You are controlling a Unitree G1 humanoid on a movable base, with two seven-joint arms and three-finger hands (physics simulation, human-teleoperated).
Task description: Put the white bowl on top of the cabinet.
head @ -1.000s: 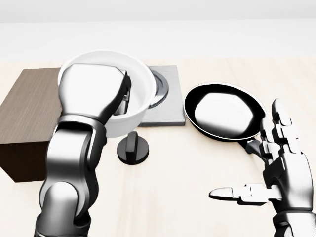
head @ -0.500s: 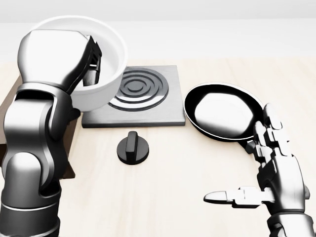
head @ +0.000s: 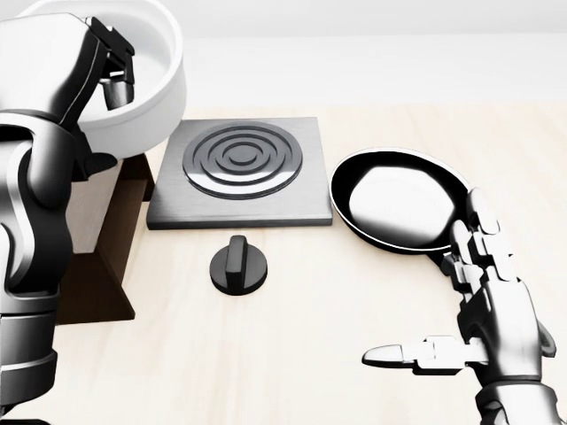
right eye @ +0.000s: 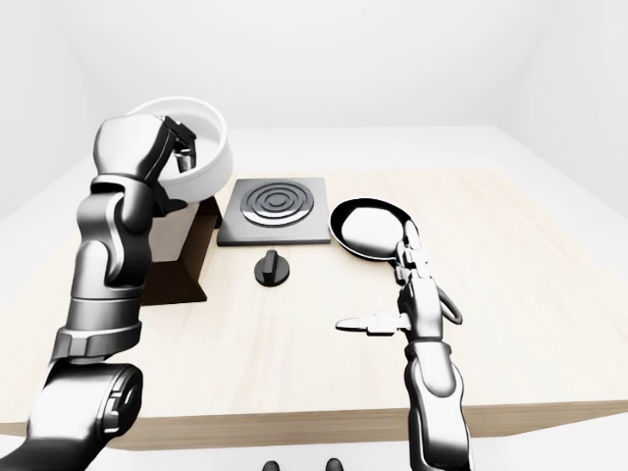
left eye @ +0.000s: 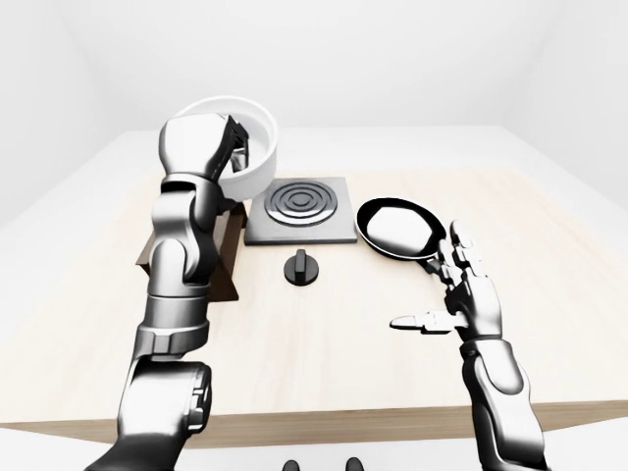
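Bowl carried above cabinet, near the table's left edge.
My left hand [head: 111, 66] pinches the white bowl [head: 146, 80] by its rim over the cabinet [right eye: 186, 257]; right hand [head: 483, 310] open, idle. Tilted release risks sliding off.

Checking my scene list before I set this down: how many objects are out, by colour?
White: 1, the white bowl
Black: 2, the frying pan and the knob
Grey: 1, the hotplate
Brown: 1, the cabinet
Total: 5
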